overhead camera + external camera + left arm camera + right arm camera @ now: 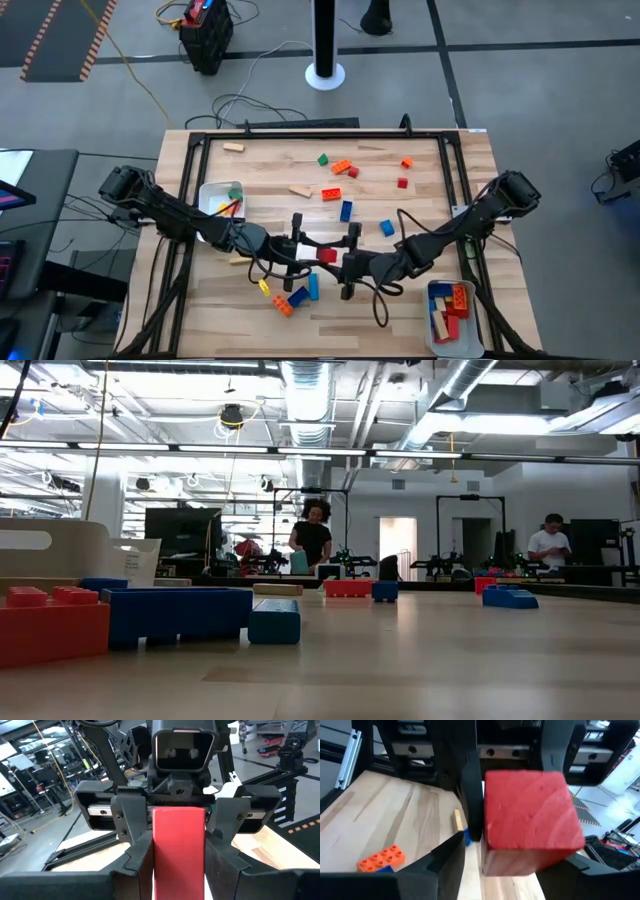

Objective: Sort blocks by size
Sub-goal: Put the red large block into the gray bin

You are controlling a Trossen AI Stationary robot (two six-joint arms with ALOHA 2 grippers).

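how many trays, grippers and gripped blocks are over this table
white trays: 2
grippers, left gripper and right gripper: 2
red block gripped between them: 1
total: 5

No text to call here: nothing readable in any of the four views, no label, brand, number or sign.
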